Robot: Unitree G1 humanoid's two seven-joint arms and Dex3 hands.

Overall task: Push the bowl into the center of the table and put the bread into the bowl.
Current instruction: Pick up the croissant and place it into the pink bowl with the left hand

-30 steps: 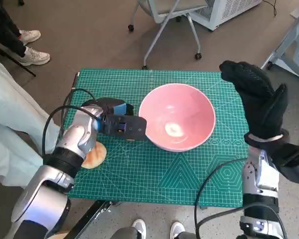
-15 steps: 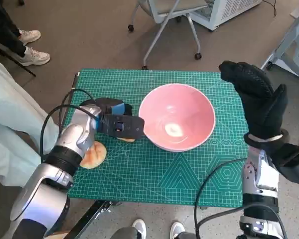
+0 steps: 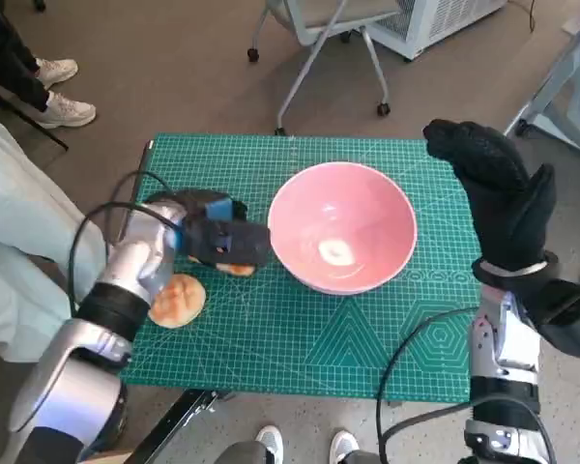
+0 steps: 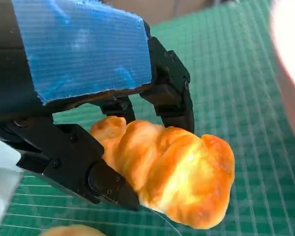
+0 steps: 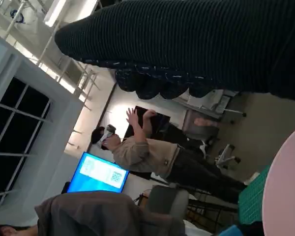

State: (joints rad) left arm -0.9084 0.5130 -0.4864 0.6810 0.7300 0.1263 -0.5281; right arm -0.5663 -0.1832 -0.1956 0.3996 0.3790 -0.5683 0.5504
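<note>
Two hands: left hand [image 3: 222,242] grips bread [image 4: 169,172] beside bowl [image 3: 343,227]; right hand [image 3: 498,193] spread, empty.

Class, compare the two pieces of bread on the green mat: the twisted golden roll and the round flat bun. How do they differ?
The twisted golden roll is lumpy and glossy; the round flat bun is grooved on top, paler and disc-shaped. The roll is held between the fingers of the left hand; the bun lies untouched on the green cutting mat. The roll sits nearer the pink bowl; the bun lies nearer the mat's edge. Both are bread, and both are outside the bowl.
</note>
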